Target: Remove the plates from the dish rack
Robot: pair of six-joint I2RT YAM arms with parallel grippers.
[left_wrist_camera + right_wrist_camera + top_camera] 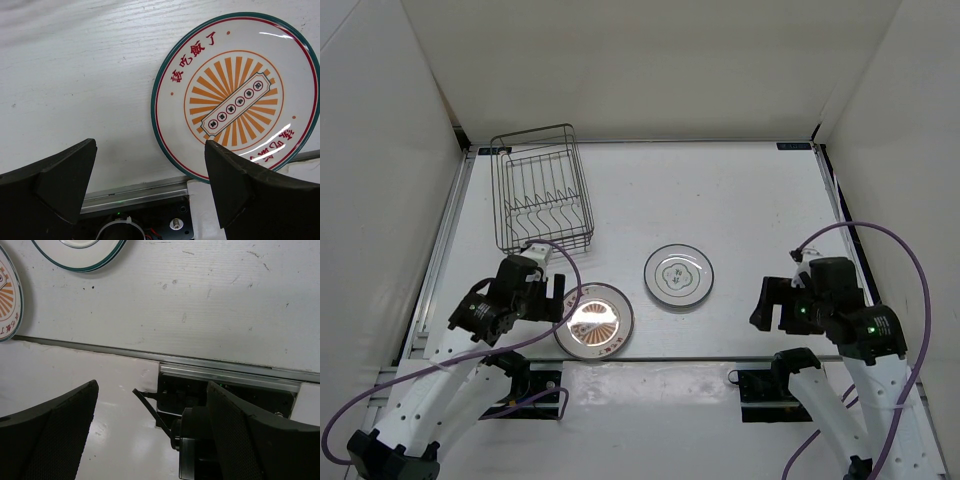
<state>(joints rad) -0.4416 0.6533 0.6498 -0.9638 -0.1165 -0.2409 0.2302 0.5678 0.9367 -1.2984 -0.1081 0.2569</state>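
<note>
Left gripper [150,145] hangs over the near edge of the table [740,190], jaws wide apart, nothing held, just beside the orange-rayed plate [595,320]. Right gripper [152,385] is likewise spread and holds nothing, low at the near right. Both plates lie flat on the table outside the dish rack [542,190], which stands far left; the green-rimmed plate [678,276] sits mid-table, apart from the orange one.

Glossy glazed plates [594,320]; dark metal-wire dish rack [544,200]; matt, scuffed white table [740,200]; matt black jaws
</note>
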